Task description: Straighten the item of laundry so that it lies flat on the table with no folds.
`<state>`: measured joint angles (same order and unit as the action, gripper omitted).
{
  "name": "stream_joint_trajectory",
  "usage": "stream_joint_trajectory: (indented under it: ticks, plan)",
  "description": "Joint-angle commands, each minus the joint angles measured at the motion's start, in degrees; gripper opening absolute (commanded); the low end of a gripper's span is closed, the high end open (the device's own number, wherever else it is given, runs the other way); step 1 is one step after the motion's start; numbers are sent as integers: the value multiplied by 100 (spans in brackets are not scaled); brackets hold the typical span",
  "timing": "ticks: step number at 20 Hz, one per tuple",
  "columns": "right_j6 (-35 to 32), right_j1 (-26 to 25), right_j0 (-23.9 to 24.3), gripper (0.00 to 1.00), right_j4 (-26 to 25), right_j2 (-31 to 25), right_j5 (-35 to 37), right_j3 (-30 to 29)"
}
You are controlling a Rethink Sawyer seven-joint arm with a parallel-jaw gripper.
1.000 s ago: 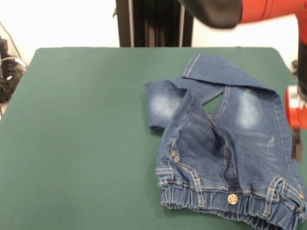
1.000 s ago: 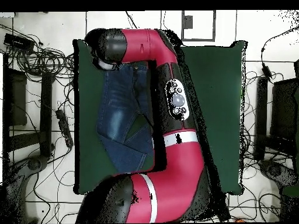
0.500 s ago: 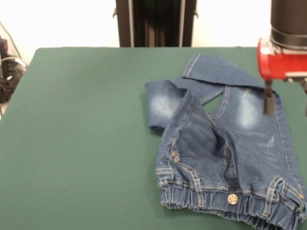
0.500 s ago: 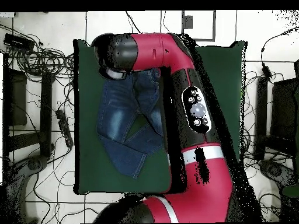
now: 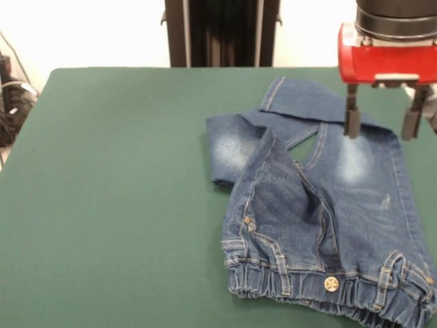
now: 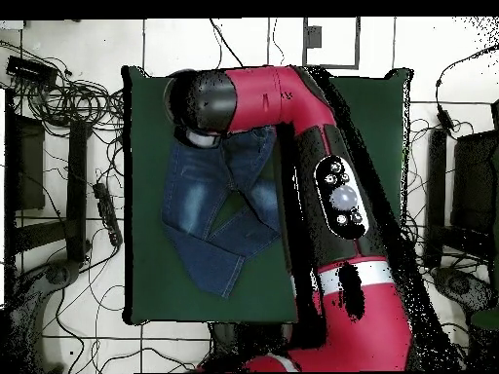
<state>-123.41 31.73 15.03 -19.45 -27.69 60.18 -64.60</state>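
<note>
We are hovering our gripper [image 5: 381, 123] above the jeans [image 5: 328, 205], its two fingers [image 5: 351, 121] standing apart and holding nothing; the jeans are lying crumpled toward one side of the table [image 5: 116, 191], waistband at the camera-side edge, one leg running away from it, the other folding across it at the far end and over the first leg, ending in a hem at the far edge; to do this step well, we are judging that the grasp should take only the top layer at that crossing fold, near the hem, and draw it outward, low and slow, so the leg beneath is not dragging along; the folded leg is sitting well below the fingertips, not yet touching.
</note>
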Motion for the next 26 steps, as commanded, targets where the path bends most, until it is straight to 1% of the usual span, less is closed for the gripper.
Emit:
stream_joint_trajectory:
  ticks: [1,4,8,13,14,18,23,26]
  plan:
    - [1647,150,-39,100,-357,-174,-119,-1334]
    - [1617,277,-10,100,-450,-225,-137,-1570]
    - [1508,369,12,100,-466,-359,-211,-1885]
    - [1392,434,-21,100,-482,-438,-263,-2098]
    - [1353,465,-38,100,-486,-474,-336,-2239]
    - [1324,455,-10,100,-511,-516,-404,-2312]
    - [1015,433,58,100,-492,-497,-839,-2678]
    - [900,562,130,100,-524,-462,-1109,-2986]
